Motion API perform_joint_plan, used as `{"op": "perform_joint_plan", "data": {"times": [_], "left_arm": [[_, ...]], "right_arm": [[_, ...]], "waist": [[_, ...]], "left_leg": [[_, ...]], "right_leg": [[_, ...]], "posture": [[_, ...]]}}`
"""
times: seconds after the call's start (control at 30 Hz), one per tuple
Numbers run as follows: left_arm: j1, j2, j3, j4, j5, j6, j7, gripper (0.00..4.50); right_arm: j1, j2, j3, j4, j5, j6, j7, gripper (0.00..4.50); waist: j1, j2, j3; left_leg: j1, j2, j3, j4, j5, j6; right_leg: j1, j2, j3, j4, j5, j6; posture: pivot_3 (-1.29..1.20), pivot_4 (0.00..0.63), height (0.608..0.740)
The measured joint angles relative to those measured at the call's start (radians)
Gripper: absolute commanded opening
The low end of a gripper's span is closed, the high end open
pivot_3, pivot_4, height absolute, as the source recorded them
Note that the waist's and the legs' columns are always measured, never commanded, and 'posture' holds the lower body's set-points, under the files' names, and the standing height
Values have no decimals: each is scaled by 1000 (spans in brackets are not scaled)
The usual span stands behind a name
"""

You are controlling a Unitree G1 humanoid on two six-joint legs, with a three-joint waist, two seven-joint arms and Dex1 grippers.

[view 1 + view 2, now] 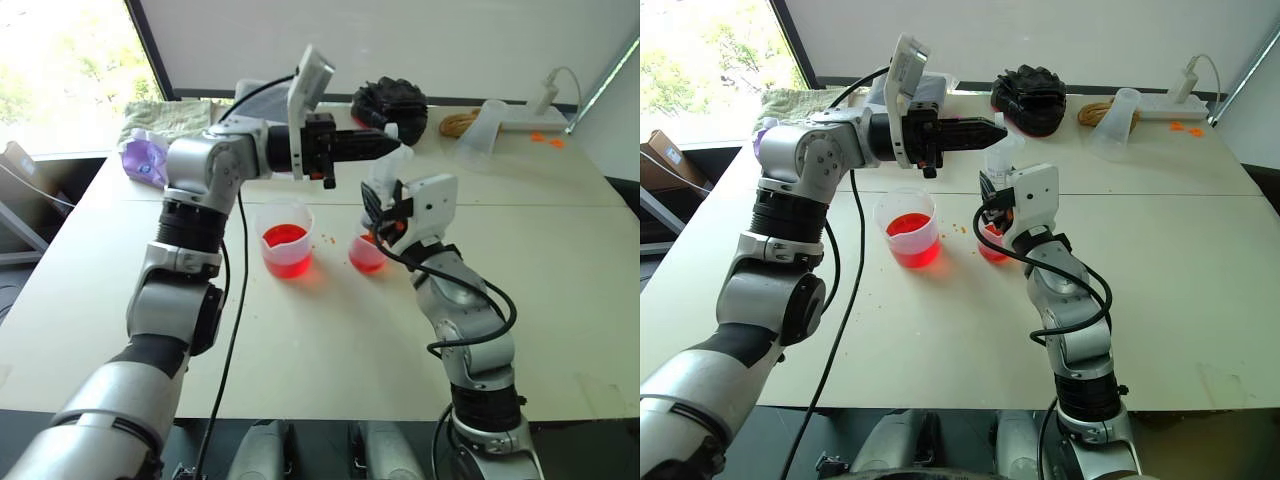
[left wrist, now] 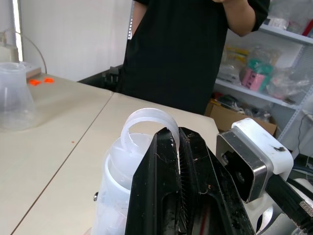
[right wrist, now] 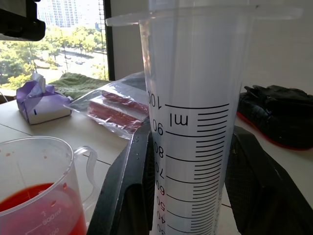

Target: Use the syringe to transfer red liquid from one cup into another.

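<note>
- The syringe stands upright in my right gripper, its long axis vertical and its orange tip pointing down into the smaller cup, which sits on the table directly under it.
- My right gripper's two fingers are clamped round the barrel from both sides.
- My left gripper reaches in level from the left, above the right one, with its jaws pressed together on the plunger's white ring at the top of the syringe.
- The coming move, I judge, is a push straight down along that vertical axis; my left arm is the one placed for it.
- The larger cup, holding red liquid, stands just left of the smaller cup, apart from both grippers.
- The right wrist view gives the barrel's printed scale and shows it looking clear there; the head views show the tip over the cup instead.
- The left wrist view shows a person standing beyond the table.
</note>
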State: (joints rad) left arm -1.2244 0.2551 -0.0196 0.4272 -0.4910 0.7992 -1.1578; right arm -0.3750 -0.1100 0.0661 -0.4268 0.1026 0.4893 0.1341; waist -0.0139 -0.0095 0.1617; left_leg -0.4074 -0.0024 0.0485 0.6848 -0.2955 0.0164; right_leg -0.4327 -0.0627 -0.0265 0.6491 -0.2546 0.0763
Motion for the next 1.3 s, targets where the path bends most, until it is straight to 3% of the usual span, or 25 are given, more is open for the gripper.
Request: {"op": "perform_joint_plan", "data": {"times": [0.23, 0.4, 0.9, 1.3], "left_arm": [[-2, 3, 2, 3, 0, 2, 5, 92], [-27, 0, 6, 11, -6, 8, 7, 1624], [-30, 23, 19, 36, -22, 1, 5, 1624], [-13, 118, 71, 69, -25, 17, 50, 1624]], "right_arm": [[-3, -5, -6, 0, 20, 9, 3, 1340], [-33, -5, -37, -1, 39, 34, -4, 1340], [-61, 12, -54, -25, 84, 122, -13, 1340], [-94, 1, -73, -95, 122, 163, -8, 1340]], "waist": [[0, 0, 0], [2, 0, 0], [0, 0, 0], [0, 0, 0]], "left_leg": [[0, 0, 0, 0, 0, 0], [0, 0, 0, 0, 0, 0], [0, 0, 0, 0, 0, 0], [0, 0, 0, 0, 0, 0]], "right_leg": [[0, 0, 0, 0, 0, 0], [0, 0, 0, 0, 0, 0], [0, 0, 0, 0, 0, 0], [0, 0, 0, 1, 0, 0]], "posture": [[0, 150, 740], [0, 150, 740], [0, 150, 740], [0, 150, 740]]}}
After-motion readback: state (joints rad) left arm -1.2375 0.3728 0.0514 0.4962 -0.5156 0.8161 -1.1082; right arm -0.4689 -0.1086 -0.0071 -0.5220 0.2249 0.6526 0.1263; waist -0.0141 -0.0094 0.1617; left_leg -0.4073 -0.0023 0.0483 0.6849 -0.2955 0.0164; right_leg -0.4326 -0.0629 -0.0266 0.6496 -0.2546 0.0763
